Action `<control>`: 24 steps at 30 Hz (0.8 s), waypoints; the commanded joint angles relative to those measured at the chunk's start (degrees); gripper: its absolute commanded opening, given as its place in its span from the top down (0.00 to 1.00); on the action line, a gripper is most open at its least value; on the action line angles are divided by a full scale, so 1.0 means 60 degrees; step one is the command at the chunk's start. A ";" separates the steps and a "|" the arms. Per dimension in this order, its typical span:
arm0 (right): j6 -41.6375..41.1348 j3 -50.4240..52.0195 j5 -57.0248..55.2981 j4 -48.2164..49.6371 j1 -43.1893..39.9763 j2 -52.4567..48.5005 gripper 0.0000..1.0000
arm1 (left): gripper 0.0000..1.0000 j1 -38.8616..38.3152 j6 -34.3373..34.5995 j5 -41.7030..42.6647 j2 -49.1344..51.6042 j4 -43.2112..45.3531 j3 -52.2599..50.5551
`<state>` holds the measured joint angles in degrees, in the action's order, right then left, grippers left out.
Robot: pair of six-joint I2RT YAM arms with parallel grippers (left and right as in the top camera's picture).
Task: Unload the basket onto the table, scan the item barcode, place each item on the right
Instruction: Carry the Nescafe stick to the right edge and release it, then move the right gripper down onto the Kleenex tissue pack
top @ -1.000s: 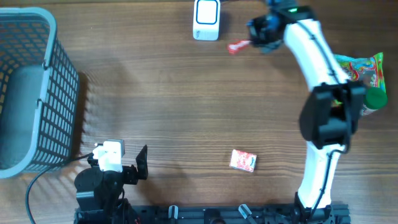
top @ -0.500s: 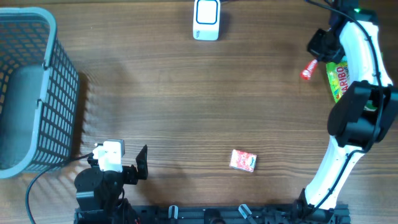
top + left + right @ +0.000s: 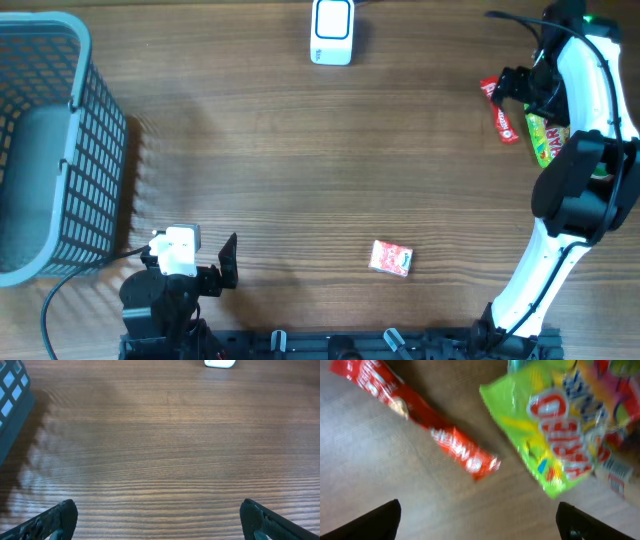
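Where the right fingers stand: the right gripper (image 3: 480, 527) has its two dark tips in the bottom corners of the wrist view, spread wide, with only bare table between them.
Item: red candy bar (image 3: 420, 425) lies flat on the wood, slanting down to the right, apart from both fingertips; from overhead it sits near the table's far right edge.
Neighbour: green candy bag (image 3: 560, 435) lies just right of the bar, with one corner close to the bar's lower end; its print is blurred.
Left fingers: the left gripper (image 3: 160, 520) is also spread wide, low over bare wood at the near left, holding nothing.
Scanner: white barcode scanner (image 3: 332, 30) sits at the far middle edge, well apart from the bar.
Small box: red and white packet (image 3: 390, 258) lies near the front, right of centre.
Basket: grey mesh basket (image 3: 90, 150) fills the left side.
Surface: brown wood-grain tabletop (image 3: 300, 170), matte, grain running left to right, filling every view.
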<state>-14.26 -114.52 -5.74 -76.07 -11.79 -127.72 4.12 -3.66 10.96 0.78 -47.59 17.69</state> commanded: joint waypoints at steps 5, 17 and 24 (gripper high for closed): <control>-0.0882 0.0069 0.0747 -0.1064 0.1024 0.2929 0.00 | 0.00 -0.0044 -0.0102 -0.0015 -0.0084 0.0022 -0.0066; -0.1402 0.0233 0.0965 -0.2648 0.3985 0.6528 0.00 | 0.00 -0.0044 -0.0106 -0.0015 -0.0084 0.0022 -0.0066; -0.4441 0.3020 0.0004 -0.2182 0.6113 0.6553 0.00 | 0.00 -0.0044 -0.0106 -0.0015 -0.0084 0.0022 -0.0066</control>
<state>-27.62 -106.48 -1.17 -90.74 19.49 -87.11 4.12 -3.66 10.96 0.78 -47.57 17.69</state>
